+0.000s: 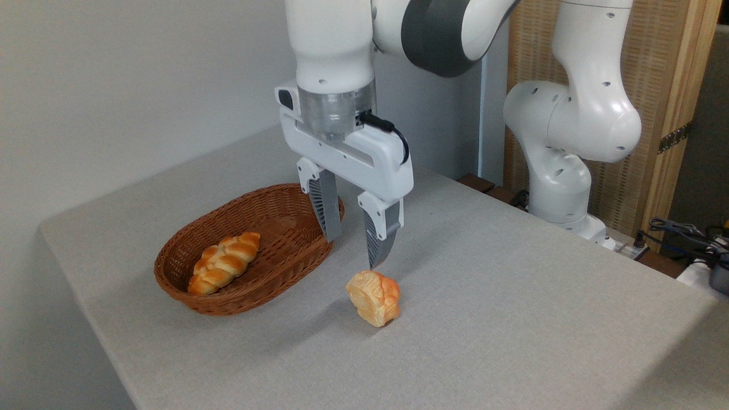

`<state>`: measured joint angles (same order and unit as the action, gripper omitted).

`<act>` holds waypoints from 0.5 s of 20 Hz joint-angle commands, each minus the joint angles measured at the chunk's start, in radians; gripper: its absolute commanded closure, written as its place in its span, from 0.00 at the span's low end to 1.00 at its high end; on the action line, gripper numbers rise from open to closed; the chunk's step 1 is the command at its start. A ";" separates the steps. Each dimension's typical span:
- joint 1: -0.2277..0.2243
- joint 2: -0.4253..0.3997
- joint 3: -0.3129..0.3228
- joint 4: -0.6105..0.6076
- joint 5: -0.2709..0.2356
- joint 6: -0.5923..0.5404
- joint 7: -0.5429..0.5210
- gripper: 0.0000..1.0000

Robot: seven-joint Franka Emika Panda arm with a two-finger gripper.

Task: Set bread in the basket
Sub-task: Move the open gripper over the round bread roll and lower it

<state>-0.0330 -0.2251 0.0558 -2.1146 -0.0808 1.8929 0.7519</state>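
The bread (373, 297), a small round knotted bun with a golden-orange top, lies tipped on its side on the grey tablecloth, its pale underside facing left. The oval brown wicker basket (285, 267) stands to its left. My gripper (353, 251) hangs open just above and slightly behind the bun, fingers pointing down, nothing between them. Its left finger (328, 213) shows in front of the basket's right end; the right fingertip is close over the bun's top.
A longer braided loaf (224, 262) lies in the left half of the basket. The arm's white base (564, 171) rises at the table's far right, with cables (683, 233) beyond it. The table's front-left edge (85, 307) drops off near the basket.
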 commanded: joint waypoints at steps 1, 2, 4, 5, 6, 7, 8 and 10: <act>-0.010 -0.026 0.013 -0.085 -0.005 0.080 0.010 0.00; -0.010 -0.025 0.013 -0.094 -0.005 0.090 0.010 0.00; -0.010 -0.023 0.013 -0.134 -0.004 0.130 0.015 0.00; -0.010 -0.023 0.013 -0.149 -0.004 0.162 0.014 0.00; -0.010 -0.023 0.013 -0.162 -0.004 0.175 0.015 0.00; -0.010 -0.023 0.013 -0.166 -0.002 0.175 0.015 0.00; -0.010 -0.022 0.013 -0.168 -0.002 0.175 0.017 0.00; -0.010 -0.019 0.013 -0.168 -0.002 0.176 0.020 0.00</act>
<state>-0.0329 -0.2252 0.0565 -2.2591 -0.0807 2.0468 0.7519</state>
